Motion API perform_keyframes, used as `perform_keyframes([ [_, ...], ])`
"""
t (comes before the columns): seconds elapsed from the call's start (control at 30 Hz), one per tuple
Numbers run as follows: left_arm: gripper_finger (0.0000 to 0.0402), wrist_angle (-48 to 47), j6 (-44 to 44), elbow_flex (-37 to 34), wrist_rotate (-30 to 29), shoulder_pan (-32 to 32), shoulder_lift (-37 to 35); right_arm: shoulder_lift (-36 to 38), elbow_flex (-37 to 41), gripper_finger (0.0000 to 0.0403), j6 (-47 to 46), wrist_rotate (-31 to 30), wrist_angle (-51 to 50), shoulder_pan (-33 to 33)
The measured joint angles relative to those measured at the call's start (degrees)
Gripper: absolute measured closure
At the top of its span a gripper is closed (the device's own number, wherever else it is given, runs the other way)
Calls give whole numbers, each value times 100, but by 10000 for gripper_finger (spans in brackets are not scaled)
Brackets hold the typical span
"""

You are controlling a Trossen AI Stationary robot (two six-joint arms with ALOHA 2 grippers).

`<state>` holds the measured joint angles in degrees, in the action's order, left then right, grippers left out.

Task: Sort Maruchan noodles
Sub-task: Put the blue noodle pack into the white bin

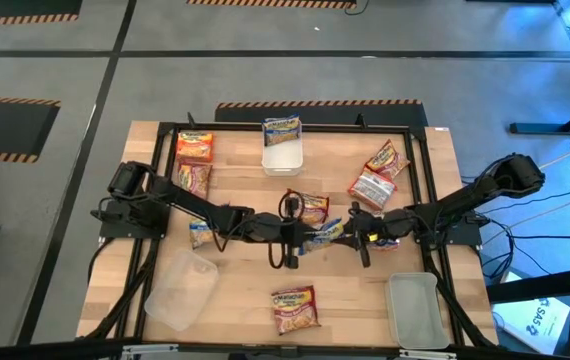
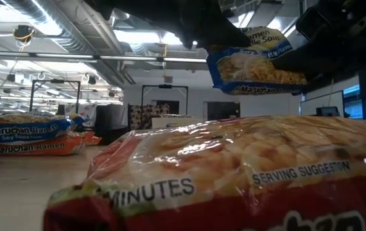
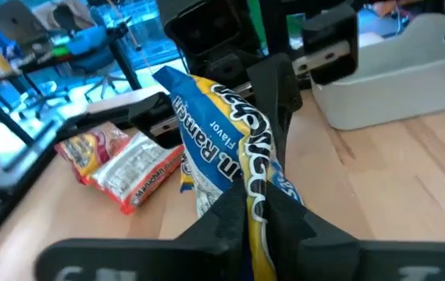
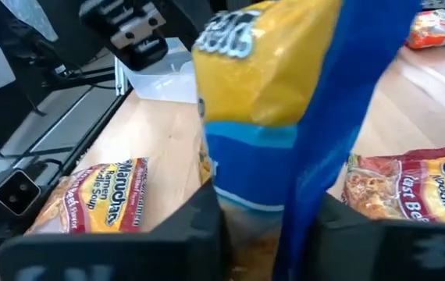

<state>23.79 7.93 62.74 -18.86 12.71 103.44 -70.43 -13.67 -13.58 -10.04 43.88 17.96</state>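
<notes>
We see blue packet (image 1: 323,235) lifted mid-table | left gripper (image 1: 295,236) and right gripper (image 1: 357,237) both clamp opposite ends | we judge it light, crinkly, slippery, brittle inside; pinch sealed edges.

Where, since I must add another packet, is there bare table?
Bare wood lies between the front red packet and the grey tub. Crowded centre: left gripper and right gripper clamp the blue packet.
</notes>
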Motion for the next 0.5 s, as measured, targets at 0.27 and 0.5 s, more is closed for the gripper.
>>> perform_keyframes([
  [0.27, 273, -480, -1163, 4, 724, -165, -275, -2, -2, 347, 233, -235, -42, 2],
  [0.5, 196, -1031, -2067, 17, 793, -368, -835, -2, -2, 358, 842, -499, -79, 2],
])
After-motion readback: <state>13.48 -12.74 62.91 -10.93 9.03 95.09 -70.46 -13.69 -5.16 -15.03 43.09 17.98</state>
